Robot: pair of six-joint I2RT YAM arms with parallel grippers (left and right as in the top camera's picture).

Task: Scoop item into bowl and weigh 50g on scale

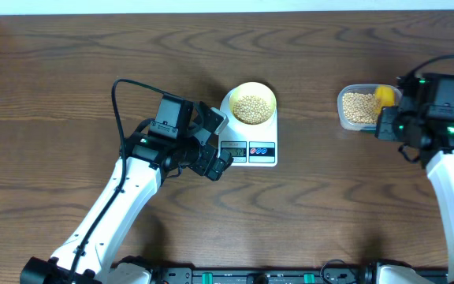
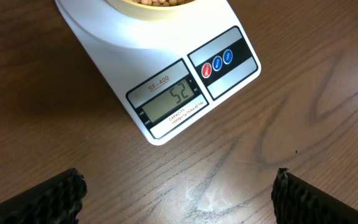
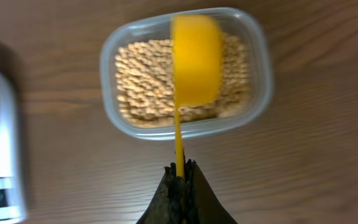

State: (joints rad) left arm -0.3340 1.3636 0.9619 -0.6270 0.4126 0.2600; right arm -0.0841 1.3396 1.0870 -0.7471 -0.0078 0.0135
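The bowl (image 1: 236, 96) of beans (image 1: 253, 108) sits on the scale (image 1: 270, 136) at centre frame, and the display (image 2: 171, 99) reads 52, so you likely need only trim. Your right jaws clamp the scoop (image 3: 196, 59) over the tub (image 3: 142, 132). Your left jaws are wide apart and empty.

White scale (image 2: 104, 50), model mark "SF-400" printed just above its display (image 2: 169, 102), digits "52" lit on the display, fine print just below the display perhaps beginning "CAPACITY", the rest too small to read, buttons (image 2: 217, 64) right of the display with illegible symbols
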